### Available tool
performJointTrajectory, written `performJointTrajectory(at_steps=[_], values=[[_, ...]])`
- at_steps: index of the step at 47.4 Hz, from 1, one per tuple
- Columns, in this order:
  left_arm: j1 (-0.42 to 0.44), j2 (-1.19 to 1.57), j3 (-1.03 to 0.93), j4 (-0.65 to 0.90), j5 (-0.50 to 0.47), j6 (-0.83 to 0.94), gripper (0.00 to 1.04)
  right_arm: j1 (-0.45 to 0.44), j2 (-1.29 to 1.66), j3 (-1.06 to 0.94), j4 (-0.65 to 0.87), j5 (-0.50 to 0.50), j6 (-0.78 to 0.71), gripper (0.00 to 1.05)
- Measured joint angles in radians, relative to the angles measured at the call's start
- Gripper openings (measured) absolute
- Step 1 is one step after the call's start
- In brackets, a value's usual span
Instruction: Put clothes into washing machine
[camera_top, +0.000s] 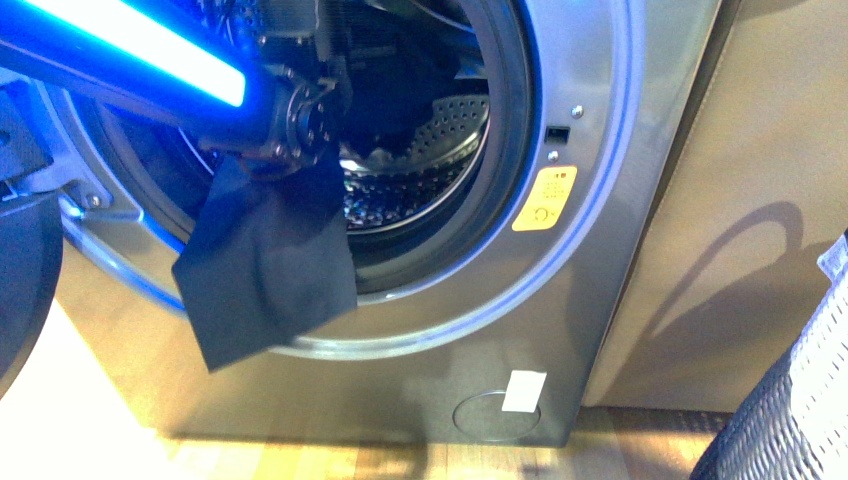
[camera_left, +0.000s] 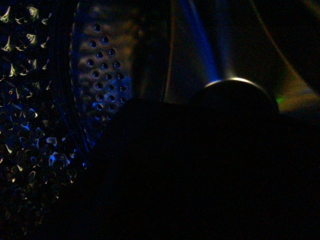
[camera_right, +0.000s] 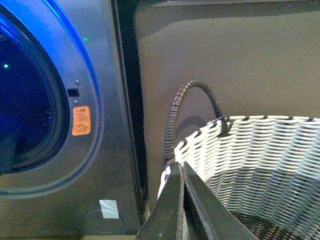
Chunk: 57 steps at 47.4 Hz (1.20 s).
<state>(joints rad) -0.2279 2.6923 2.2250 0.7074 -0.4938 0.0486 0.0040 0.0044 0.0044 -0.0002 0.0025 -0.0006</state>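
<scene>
The silver-grey washing machine (camera_top: 600, 180) stands with its round porthole open, showing the perforated drum (camera_top: 440, 140). My left arm, lit blue, reaches into the porthole; my left gripper (camera_top: 318, 95) is shut on the clothes (camera_top: 265, 265), a dark navy garment. Part of it lies inside the drum and a limp flap hangs out over the lower door rim. In the left wrist view the clothes (camera_left: 190, 175) are a black mass hiding the jaws, with drum holes (camera_left: 100, 60) beyond. My right gripper (camera_right: 181, 167) is shut and empty, off to the right of the washing machine (camera_right: 100, 150).
A white wicker basket (camera_right: 260, 145) with a dark looped handle (camera_right: 192, 87) sits just past my right gripper, also at the lower right of the front view (camera_top: 800, 400). A grey-brown cabinet (camera_top: 760, 150) flanks the washer. A yellow sticker (camera_top: 545, 198) marks the door frame.
</scene>
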Motion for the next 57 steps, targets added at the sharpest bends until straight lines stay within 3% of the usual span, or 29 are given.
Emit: performJointTrajectory(at_steps=[33,41,54,57], values=[[0.032,0.127,0.034,-0.113,0.048,-0.007,0.08,-0.001,0.0,0.0,0.0,0.0,0.0,0.02],[0.04,0.127,-0.02,-0.119,0.077,-0.034,0.42,-0.001,0.0,0.0,0.0,0.0,0.0,0.02],[0.029,0.007,-0.285,0.072,0.093,-0.042,0.99,-0.001,0.0,0.0,0.0,0.0,0.0,0.02],[0.027,-0.053,-0.383,0.142,0.11,-0.032,0.98,-0.001,0.0,0.0,0.0,0.0,0.0,0.02]])
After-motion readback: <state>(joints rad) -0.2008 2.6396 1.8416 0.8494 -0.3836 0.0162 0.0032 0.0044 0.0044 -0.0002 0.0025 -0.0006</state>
